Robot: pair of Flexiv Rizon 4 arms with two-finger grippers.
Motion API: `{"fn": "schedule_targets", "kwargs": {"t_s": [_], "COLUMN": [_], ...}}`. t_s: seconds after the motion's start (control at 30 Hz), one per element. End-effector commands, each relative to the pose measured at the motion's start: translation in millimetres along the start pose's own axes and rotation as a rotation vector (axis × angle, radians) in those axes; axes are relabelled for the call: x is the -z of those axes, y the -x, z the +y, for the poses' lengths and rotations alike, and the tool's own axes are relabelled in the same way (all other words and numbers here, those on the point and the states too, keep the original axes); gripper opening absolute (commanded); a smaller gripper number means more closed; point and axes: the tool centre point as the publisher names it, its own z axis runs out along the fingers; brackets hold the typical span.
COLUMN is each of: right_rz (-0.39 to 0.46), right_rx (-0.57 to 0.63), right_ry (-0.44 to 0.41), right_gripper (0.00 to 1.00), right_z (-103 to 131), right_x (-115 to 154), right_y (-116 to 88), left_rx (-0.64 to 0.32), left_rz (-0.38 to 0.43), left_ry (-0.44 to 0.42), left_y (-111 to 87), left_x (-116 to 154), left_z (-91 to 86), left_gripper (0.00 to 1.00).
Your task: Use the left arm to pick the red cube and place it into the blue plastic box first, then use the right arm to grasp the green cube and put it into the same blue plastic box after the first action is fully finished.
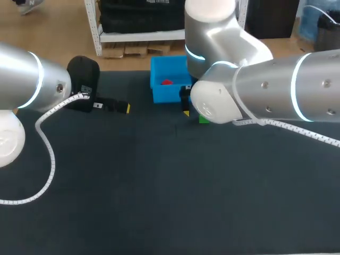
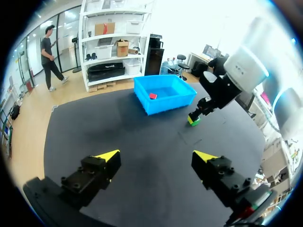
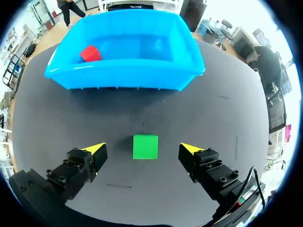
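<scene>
The red cube (image 1: 167,82) (image 2: 153,95) (image 3: 90,53) lies inside the blue plastic box (image 1: 159,94) (image 2: 161,105) (image 3: 128,75) at the table's far middle. The green cube (image 3: 145,146) (image 1: 203,120) (image 2: 193,120) sits on the mat just in front of the box. My right gripper (image 3: 143,150) hangs over it, open, one yellow-tipped finger on each side, neither touching the cube. In the head view the right arm hides most of the cube. My left gripper (image 2: 156,157) (image 1: 123,107) is open and empty at the far left, well away from the box.
The dark mat (image 1: 159,191) covers the table. The box stands near the far edge. My right arm's bulky elbow (image 1: 223,101) hovers beside the box. A white cable (image 1: 50,159) trails from my left arm over the left of the mat.
</scene>
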Motion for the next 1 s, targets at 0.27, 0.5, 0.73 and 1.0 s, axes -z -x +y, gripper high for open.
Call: {"fn": "schedule_targets", "kwargs": {"t_s": [0.27,0.5,0.73,1.0], "right_rz": [0.032,0.036,0.047,0.050], "right_rx": [-0.001,-0.006,-0.023,-0.043], "right_ry": [-0.001,-0.001,0.004,0.012], "right_gripper": [1.00,1.00,0.67,0.00], "right_z": [2.8,-3.4,-10.4,-14.7], "right_x": [-18.6,-26.4,-34.0,-39.4], "right_y": [12.3,12.8,7.8,4.4], "left_rx": [-0.002,-0.002,-0.002,-0.002], "left_rz": [-0.002,-0.002,-0.002,-0.002], "left_ry": [-0.011,-0.011,-0.011,-0.011], "left_y": [0.1,0.1,0.1,0.1], "left_x": [-0.5,-0.5,-0.5,-0.5], "left_z": [2.4,2.4,2.4,2.4], "left_gripper": [1.00,1.00,1.00,1.00]}}
